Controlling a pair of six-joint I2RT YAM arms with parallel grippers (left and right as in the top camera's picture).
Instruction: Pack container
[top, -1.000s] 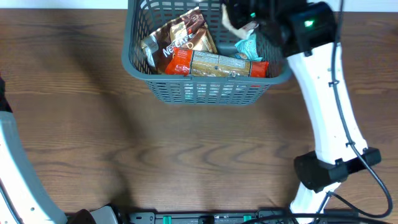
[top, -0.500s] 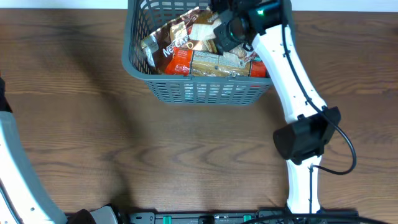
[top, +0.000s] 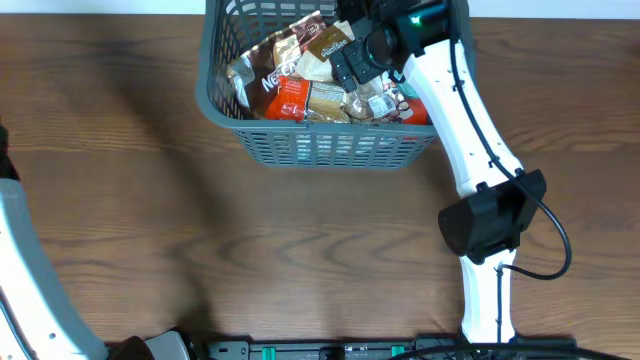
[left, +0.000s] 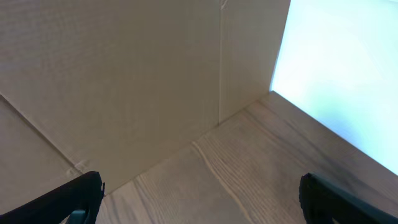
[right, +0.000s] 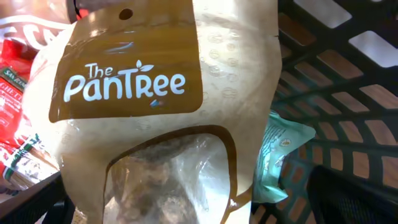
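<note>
The container, a blue-grey lattice basket, stands at the table's far edge holding several food packets. My right gripper hangs inside it, over the right half. In the right wrist view its jaws stand wide apart, one dark finger at each lower corner. Between them lies a cream and brown "The PanTree" pouch with a clear window, loose on the other packets. The pouch also shows in the overhead view. My left gripper is open with nothing between its fingers, above pale wood and facing a cardboard wall.
In the basket lie a brown Nescafe bag, a long red-ended spaghetti pack and a teal packet by the lattice wall. The left arm runs along the table's left edge. The right arm's base stands at the front right.
My right arm swung left over the basket carrying the pouch. Its jaws have since opened and the pouch now rests on the packets. The left arm has not moved.
</note>
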